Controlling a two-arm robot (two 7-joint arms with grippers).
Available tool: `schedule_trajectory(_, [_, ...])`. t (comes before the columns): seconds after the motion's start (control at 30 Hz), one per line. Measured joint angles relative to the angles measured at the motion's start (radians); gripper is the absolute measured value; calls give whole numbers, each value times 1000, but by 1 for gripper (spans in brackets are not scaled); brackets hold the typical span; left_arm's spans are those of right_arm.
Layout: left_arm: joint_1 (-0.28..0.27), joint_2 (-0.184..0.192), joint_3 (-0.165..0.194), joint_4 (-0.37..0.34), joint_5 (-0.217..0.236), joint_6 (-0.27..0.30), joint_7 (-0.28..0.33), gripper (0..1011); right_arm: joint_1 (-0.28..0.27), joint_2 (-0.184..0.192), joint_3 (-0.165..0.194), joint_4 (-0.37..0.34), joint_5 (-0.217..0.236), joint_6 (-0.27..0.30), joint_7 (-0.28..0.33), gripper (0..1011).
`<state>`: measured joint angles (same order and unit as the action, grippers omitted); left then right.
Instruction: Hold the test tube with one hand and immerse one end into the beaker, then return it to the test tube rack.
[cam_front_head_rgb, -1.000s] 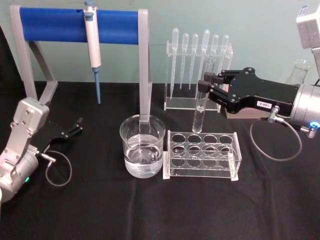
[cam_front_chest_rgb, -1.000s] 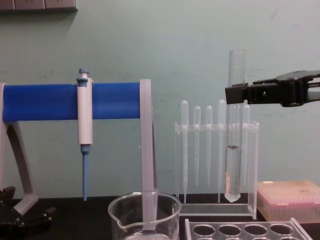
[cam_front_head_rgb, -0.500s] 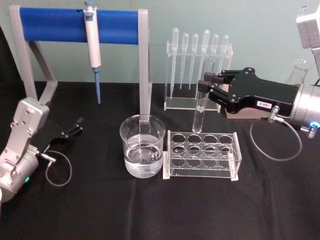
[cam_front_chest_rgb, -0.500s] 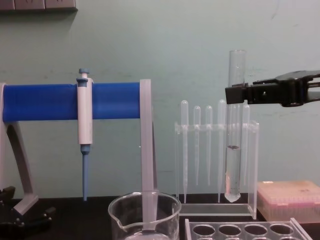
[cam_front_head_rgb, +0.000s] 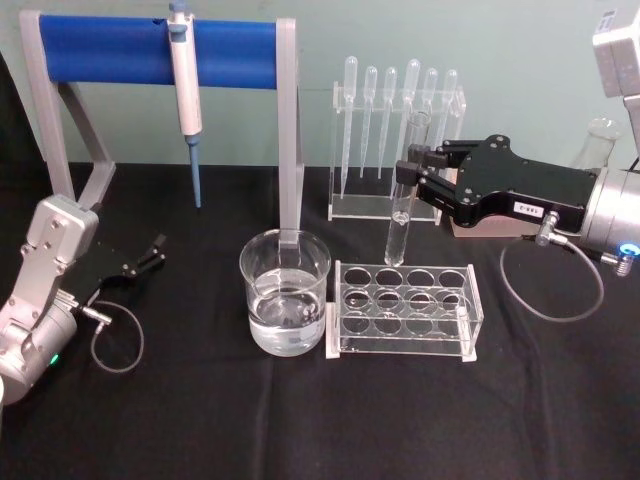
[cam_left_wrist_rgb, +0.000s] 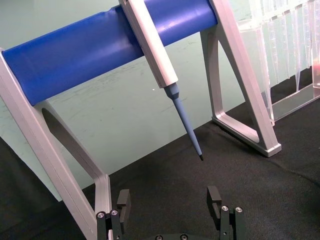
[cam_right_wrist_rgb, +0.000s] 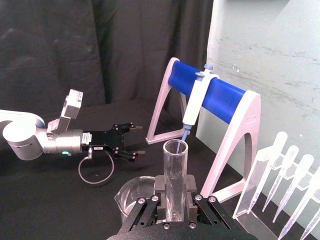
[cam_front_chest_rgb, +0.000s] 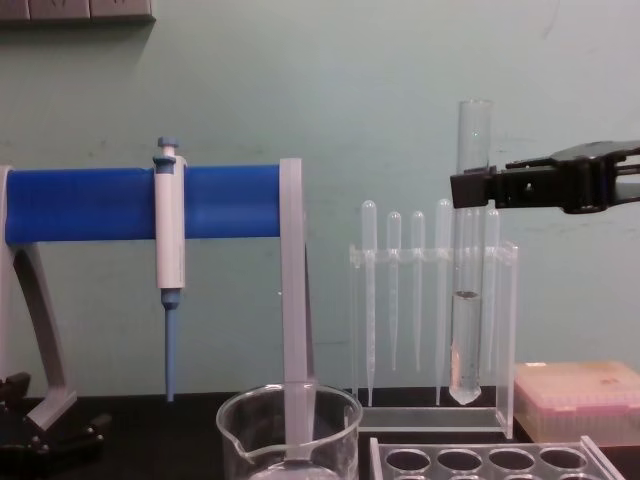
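Right hand (cam_front_head_rgb: 412, 176), frame centre-right: clamped on upright test tube (cam_front_head_rgb: 397, 235), seemingly holding liquid, above rack (cam_front_head_rgb: 470, 300). Left hand (cam_front_head_rgb: 152, 252), lower left: fingers apart, idle.

No legible text anywhere, white label (cam_front_head_rgb: 528, 209) on the body of the right gripper (cam_front_head_rgb: 411, 171) has dark characters too small to make out, white sticker (cam_right_wrist_rgb: 97, 148) on the left gripper (cam_right_wrist_rgb: 137, 147) equally unreadable in the right wrist view

No visible change to test tube (cam_front_head_rgb: 398, 230) or right pincer (cam_front_head_rgb: 408, 171).
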<state>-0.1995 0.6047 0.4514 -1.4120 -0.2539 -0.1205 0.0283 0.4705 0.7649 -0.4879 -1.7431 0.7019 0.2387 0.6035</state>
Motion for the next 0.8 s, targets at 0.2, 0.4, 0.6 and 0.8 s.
schedule_trajectory(0.2, [0,0,0,0,0,0,0,1000,0,0,0,0,0,0,0,222])
schedule_trajectory(0.4, [0,0,0,0,0,0,0,1000,0,0,0,0,0,0,0,222])
schedule_trajectory(0.6, [0,0,0,0,0,0,0,1000,0,0,0,0,0,0,0,222])
schedule_trajectory(0.8, [0,0,0,0,0,0,0,1000,0,0,0,0,0,0,0,222])
